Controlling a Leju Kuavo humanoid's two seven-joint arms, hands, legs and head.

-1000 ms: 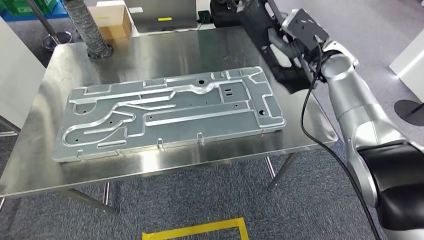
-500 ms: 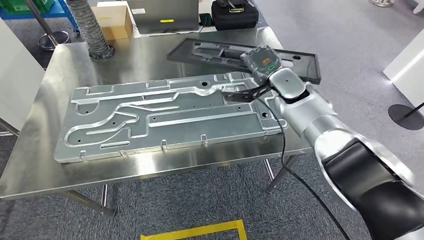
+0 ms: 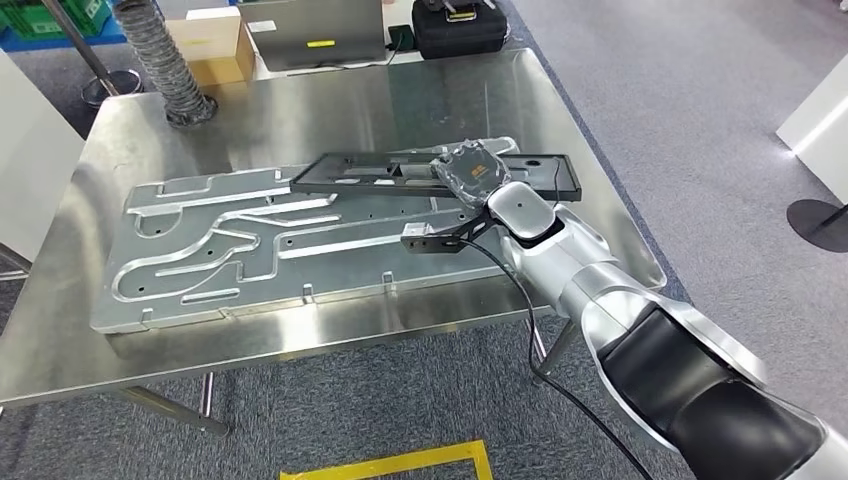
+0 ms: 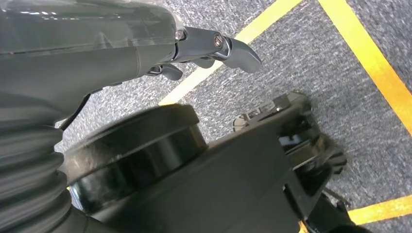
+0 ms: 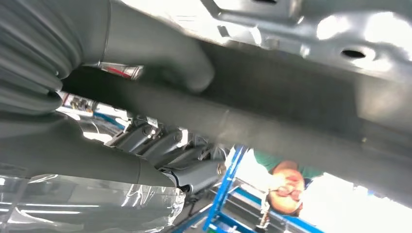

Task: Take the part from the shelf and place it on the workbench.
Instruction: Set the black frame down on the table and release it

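A dark flat part [image 3: 370, 170] with cut-outs lies level over the far right of a large silver machined plate [image 3: 230, 250] on the steel workbench [image 3: 330, 100]. I cannot tell whether it touches the plate. My right arm reaches in from the right, its wrist camera [image 3: 468, 170] beside the hand. In the right wrist view my right hand [image 5: 145, 73] is letting go of the dark part's [image 5: 291, 97] edge, thumb [image 5: 184, 68] on one face and fingers [image 5: 165, 145] on the other. My left hand [image 4: 194, 53] hangs over the floor, holding nothing.
A ribbed hose [image 3: 160, 60], a cardboard box [image 3: 215, 45], a grey case [image 3: 315, 30] and a black bag [image 3: 458, 30] stand along the bench's far edge. Yellow tape [image 3: 390, 460] marks the floor in front. A person [image 5: 286, 187] and a blue rack [image 5: 228, 184] stand beyond.
My right arm has swung the dark part down from a raised tilt at the far right and carried it left, level over the silver plate. The view has shifted slightly.
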